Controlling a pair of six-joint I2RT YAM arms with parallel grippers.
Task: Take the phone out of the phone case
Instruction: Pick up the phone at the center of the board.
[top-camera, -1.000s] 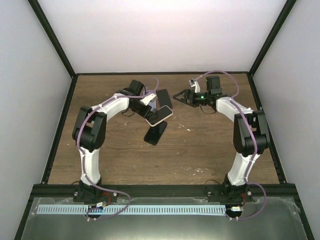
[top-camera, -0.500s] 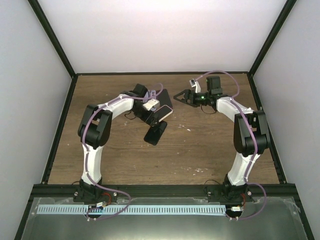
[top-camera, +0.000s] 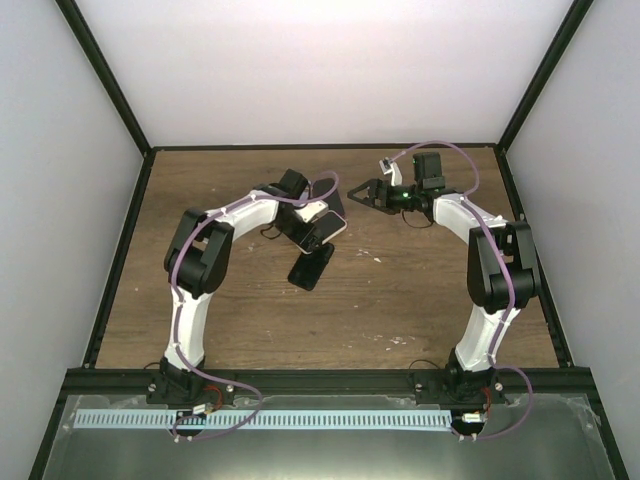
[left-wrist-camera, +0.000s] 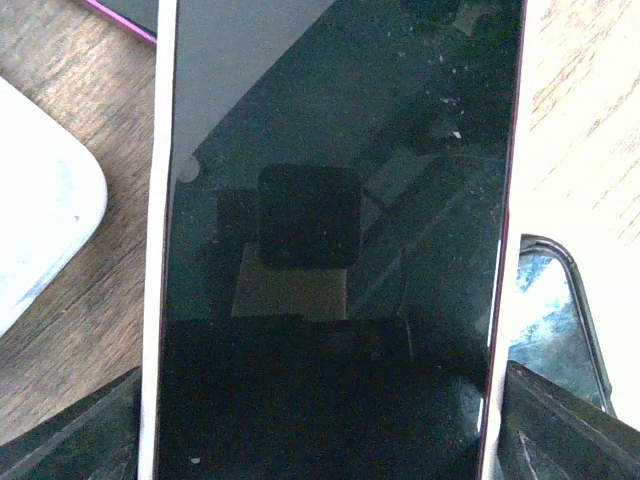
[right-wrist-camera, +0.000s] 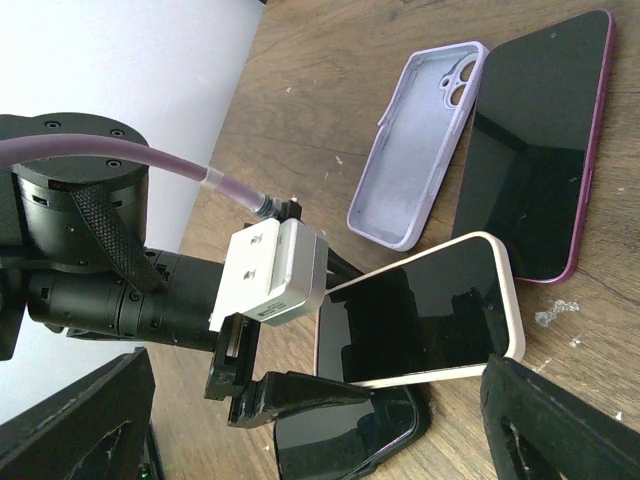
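Observation:
My left gripper (top-camera: 312, 220) is closing on a cream-edged phone (top-camera: 327, 225) on the table. In the left wrist view the phone's dark screen (left-wrist-camera: 330, 230) fills the frame. It also shows in the right wrist view (right-wrist-camera: 420, 315). A black phone case (top-camera: 312, 266) lies on the table just under it, apart from the phone. The case also shows in the right wrist view (right-wrist-camera: 350, 435) and in the left wrist view (left-wrist-camera: 555, 310). My right gripper (top-camera: 358, 192) is open and empty, to the right of the phone, its fingers (right-wrist-camera: 80, 430) spread wide.
A dark phone with a magenta edge (right-wrist-camera: 535, 140) and an empty lavender case (right-wrist-camera: 420, 150) lie side by side on the wooden table (top-camera: 420, 300) just beyond the cream-edged phone. A black frame borders the table.
My left arm has swung right and turned its wrist, lowering its gripper to the cream-edged phone. The right arm has barely moved.

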